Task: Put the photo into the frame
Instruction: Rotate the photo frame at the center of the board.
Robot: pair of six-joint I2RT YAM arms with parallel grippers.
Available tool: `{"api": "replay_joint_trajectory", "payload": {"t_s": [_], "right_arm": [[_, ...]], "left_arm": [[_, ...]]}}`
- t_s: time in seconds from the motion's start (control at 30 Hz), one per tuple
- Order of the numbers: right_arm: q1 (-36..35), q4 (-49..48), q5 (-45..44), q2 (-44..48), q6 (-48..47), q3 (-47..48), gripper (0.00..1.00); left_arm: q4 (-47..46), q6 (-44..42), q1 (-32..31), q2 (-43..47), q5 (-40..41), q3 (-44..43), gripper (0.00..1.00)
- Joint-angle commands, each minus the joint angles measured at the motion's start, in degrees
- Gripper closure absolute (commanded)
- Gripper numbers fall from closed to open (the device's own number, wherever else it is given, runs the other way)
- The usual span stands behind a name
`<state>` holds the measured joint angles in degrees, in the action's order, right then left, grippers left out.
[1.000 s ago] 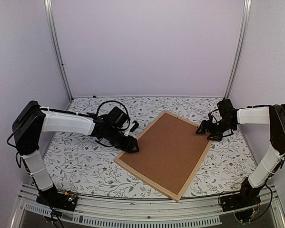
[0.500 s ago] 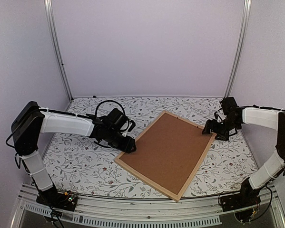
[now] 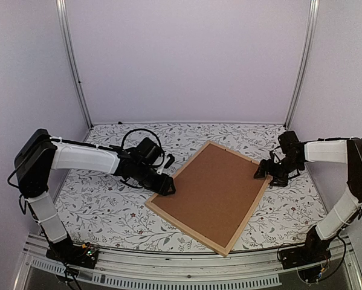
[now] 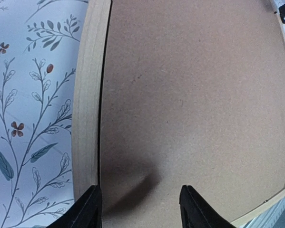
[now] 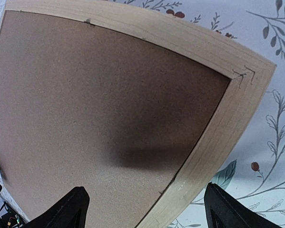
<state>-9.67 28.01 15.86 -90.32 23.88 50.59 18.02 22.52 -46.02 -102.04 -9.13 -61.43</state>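
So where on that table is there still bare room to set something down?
Biggest bare patch: near-left tabletop, between the left arm and the frame. A smaller one sits near-right, between frame and right arm; a strip runs along the back wall. Crowded: the frame's side corners, where the left gripper sits part shut and the right gripper open.

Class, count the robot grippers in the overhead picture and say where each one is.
2. The left gripper is at the left edge of the frame, the right gripper at its right corner. The left is part shut, the right open; none seems hidden.
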Motion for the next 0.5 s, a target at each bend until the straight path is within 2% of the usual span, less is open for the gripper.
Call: {"api": "replay_joint_trajectory", "payload": {"t_s": [0.0, 0.3, 0.47], "right_arm": [[0.02, -4.98, 4.75, -2.58, 1.42, -0.58, 0.12], [-0.17, -7.32, 6.31, -6.24, 1.78, -0.2, 0.13], [-0.17, -6.88, 5.8, -7.29, 1.2, 0.45, 0.13]], "left_arm": [[-1.76, -0.8, -1.12, -1.46, -2.95, 0.56, 0.42], [-1.66, -0.57, -1.89, -2.74, -5.06, 0.09, 0.45], [-0.63, 0.44, -2.18, -0.94, 2.03, -0.03, 0.44]]}}
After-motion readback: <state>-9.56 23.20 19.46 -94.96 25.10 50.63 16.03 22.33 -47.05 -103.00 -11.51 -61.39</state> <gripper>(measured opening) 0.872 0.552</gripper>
